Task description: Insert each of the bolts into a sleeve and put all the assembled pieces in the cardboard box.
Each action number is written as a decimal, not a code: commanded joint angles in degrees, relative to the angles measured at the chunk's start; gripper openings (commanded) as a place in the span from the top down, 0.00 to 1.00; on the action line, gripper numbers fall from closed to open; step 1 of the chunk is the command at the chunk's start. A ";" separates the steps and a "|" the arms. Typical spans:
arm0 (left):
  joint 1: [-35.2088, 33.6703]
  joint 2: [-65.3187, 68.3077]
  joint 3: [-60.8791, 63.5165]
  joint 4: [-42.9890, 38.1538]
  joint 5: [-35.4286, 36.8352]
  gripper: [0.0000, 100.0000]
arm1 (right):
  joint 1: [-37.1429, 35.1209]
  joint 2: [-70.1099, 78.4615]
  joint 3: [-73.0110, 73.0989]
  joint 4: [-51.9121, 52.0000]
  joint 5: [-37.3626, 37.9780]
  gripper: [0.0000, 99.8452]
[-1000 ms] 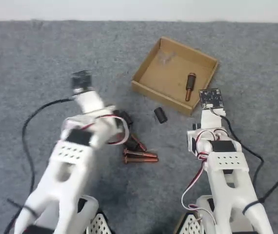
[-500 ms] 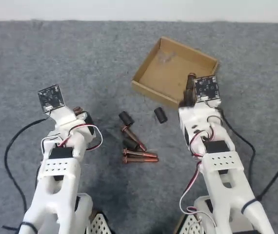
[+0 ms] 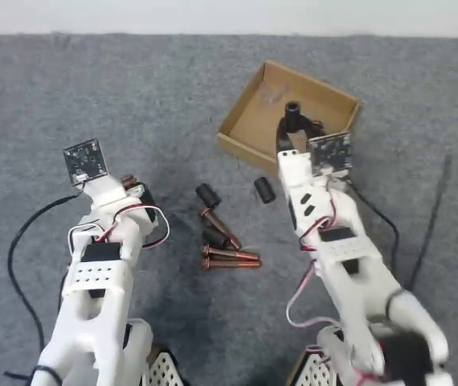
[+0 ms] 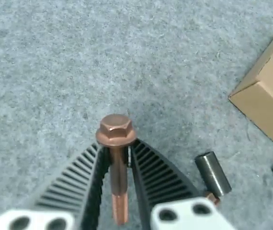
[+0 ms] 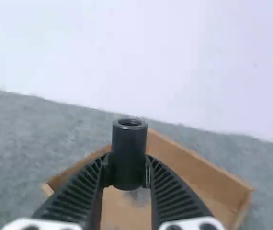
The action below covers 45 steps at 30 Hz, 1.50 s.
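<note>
My left gripper (image 4: 115,147) is shut on a copper bolt (image 4: 117,167), its hex head poking out past the fingertips; in the high view this gripper (image 3: 130,186) sits at the left of the table. My right gripper (image 5: 127,162) is shut on a black sleeve (image 5: 129,151), open end up, and in the high view it holds that sleeve (image 3: 292,115) above the cardboard box (image 3: 249,121). Two loose sleeves (image 3: 206,194) (image 3: 264,190) lie between the arms. Loose bolts (image 3: 231,259) and a third sleeve (image 3: 214,238) lie in a small pile.
Grey carpet covers the table. The box's near wall (image 3: 241,151) stands just beyond the loose sleeves. The left wrist view takes in a box corner (image 4: 266,105) and one loose sleeve (image 4: 213,172) close to the fingers. A white wall rises behind the box.
The left arm drew back to the left from the pile with a bolt, then stayed still. The right arm swung forward and rose, bringing the sleeve over the box.
</note>
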<state>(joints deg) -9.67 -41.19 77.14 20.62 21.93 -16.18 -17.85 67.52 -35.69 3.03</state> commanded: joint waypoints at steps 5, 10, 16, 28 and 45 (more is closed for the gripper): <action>-0.09 -2.90 -1.10 -1.85 -0.53 0.98 | -6.02 14.90 -2.20 -27.91 0.44 0.99; 0.00 -2.90 -1.10 -1.93 -0.53 0.98 | -12.09 20.79 1.23 -40.04 1.32 0.99; 0.09 -2.90 -0.75 -4.13 -0.53 0.98 | -17.89 23.78 11.34 -55.60 8.09 0.99; 1.76 -2.90 0.22 -5.98 -0.53 0.98 | -19.03 24.66 26.02 -63.60 1.58 0.99; 15.82 -3.43 2.51 -30.15 -0.53 0.99 | -21.41 22.46 28.48 -63.43 2.02 0.99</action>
<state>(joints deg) 4.57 -41.27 81.10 -1.63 21.93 -37.10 6.59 94.42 -98.64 5.67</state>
